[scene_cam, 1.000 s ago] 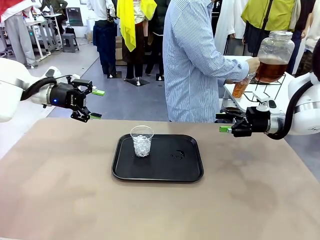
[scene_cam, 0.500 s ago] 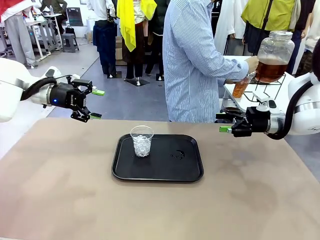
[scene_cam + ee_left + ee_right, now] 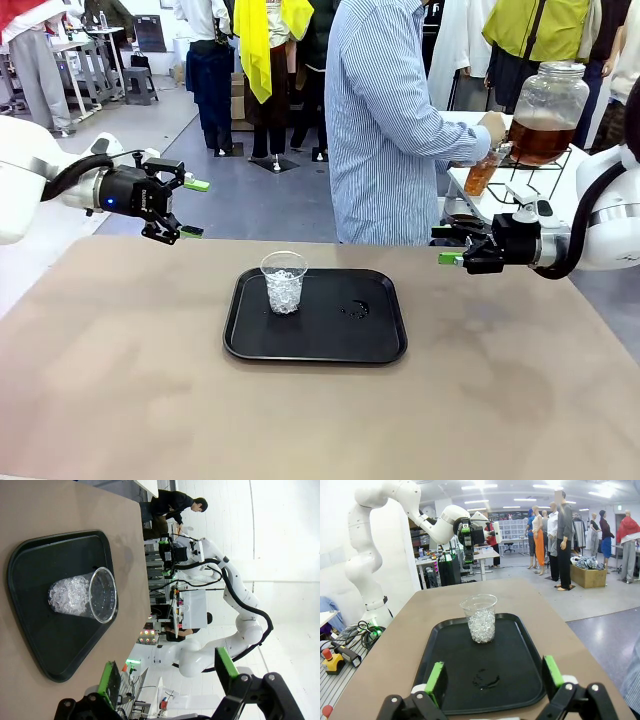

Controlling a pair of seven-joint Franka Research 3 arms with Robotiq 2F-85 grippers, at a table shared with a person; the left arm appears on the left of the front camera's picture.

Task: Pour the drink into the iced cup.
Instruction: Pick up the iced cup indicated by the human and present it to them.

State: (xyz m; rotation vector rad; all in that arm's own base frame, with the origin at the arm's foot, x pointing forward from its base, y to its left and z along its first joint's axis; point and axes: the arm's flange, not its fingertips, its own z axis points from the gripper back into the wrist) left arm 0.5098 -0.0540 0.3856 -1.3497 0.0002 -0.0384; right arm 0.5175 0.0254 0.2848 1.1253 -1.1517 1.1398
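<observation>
The iced cup [image 3: 284, 282], clear plastic with ice cubes, stands upright on the left part of a black tray [image 3: 380, 345]. The amber drink fills a small cup [image 3: 481, 177] that a person's hand [image 3: 491, 127] holds beside a big glass jar [image 3: 548, 112] of the same liquid, behind the table at the right. My left gripper [image 3: 195, 208] hovers open above the table's far left. My right gripper [image 3: 446, 245] hovers open at the far right, level with the tray's back edge. Both wrist views look at the iced cup [image 3: 82, 596] [image 3: 480, 617] past open grippers [image 3: 167, 675] [image 3: 493, 677] holding nothing.
A person in a striped shirt [image 3: 385, 120] stands at the far edge, turned toward a white side table [image 3: 470, 185] with the jar. A small wet patch [image 3: 353, 310] lies on the tray right of the cup. Bare tan tabletop [image 3: 150, 400] surrounds the tray.
The person's hand by the jar has shifted slightly to the left. Both arms and the iced cup have stayed still.
</observation>
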